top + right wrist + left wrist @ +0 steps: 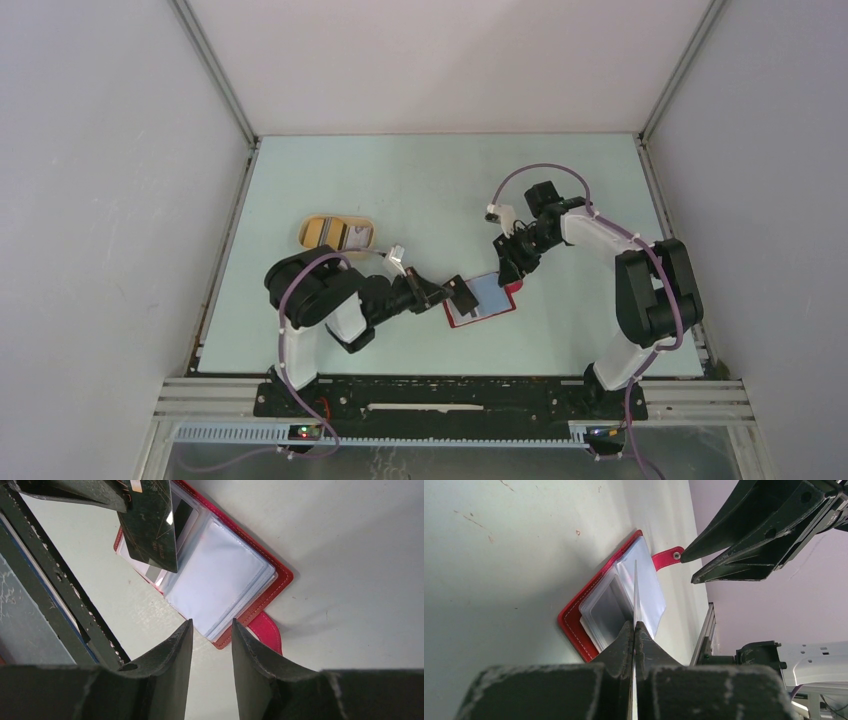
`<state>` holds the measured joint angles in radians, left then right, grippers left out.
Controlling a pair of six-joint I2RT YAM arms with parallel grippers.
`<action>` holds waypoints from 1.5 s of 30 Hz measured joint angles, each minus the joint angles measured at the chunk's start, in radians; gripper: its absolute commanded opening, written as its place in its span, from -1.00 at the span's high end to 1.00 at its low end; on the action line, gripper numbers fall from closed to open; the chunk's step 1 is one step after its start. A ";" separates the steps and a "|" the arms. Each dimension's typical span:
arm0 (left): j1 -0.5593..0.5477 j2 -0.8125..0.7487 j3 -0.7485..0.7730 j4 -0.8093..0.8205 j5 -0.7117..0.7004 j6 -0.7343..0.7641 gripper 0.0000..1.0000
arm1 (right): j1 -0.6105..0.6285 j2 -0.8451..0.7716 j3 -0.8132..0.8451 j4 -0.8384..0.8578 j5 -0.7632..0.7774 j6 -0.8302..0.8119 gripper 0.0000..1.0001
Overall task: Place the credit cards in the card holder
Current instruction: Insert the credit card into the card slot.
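The red card holder (pixel 482 302) lies open on the table, its clear sleeves (pixel 220 575) facing up and its closure tab (pixel 267 630) sticking out. My left gripper (pixel 634 625) is shut on a dark credit card (pixel 150 530). In the left wrist view the card (pixel 635 592) shows edge-on, its far end over the open sleeves. My right gripper (pixel 212 625) is open, just off the holder's corner beside the tab, with nothing between its fingers. More credit cards (pixel 340 235) lie in the tan tray.
The tan oval tray (pixel 308 232) sits left of centre, behind the left arm. Grey walls close in the table on the left, right and far sides. A black rail (pixel 60 585) runs along the near edge.
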<state>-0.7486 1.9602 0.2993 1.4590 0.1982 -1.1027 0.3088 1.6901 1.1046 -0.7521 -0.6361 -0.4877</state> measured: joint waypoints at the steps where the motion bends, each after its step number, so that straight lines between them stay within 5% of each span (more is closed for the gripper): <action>1: 0.000 0.000 0.000 -0.002 0.001 -0.001 1.00 | 0.000 0.000 0.000 0.000 0.000 0.000 0.15; 45: -0.005 0.063 0.026 -0.001 0.025 -0.140 1.00 | 0.018 0.028 0.000 0.000 0.039 0.005 0.15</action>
<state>-0.7536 2.0228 0.3252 1.4578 0.2234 -1.2423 0.3264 1.7184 1.1049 -0.7517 -0.5976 -0.4824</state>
